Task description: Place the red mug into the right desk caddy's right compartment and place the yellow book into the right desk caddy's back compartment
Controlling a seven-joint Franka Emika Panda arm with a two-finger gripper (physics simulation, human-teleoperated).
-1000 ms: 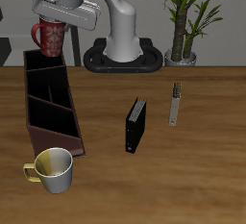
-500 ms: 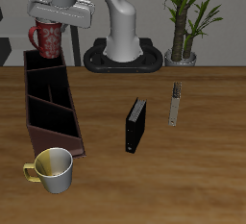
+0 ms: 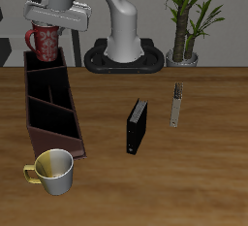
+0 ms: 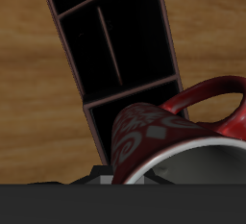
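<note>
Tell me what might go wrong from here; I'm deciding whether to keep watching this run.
The red mug hangs in the gripper above the far end of the right desk caddy. The end section looks barely mug-wide, so the mug might catch a divider or the rim. In the wrist view it looks tilted, so it may tip if released now.

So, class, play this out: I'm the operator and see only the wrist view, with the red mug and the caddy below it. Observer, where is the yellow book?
Observer: The yellow book lies on the table, well away from the right desk caddy, with the black book standing between them.
Operator: Anything by the caddy's near end?
Observer: A yellow-and-white mug stands there, toward the table's front edge.
Operator: And my grip?
Observer: The gripper holds the red mug from above, over the caddy's far end.
</note>
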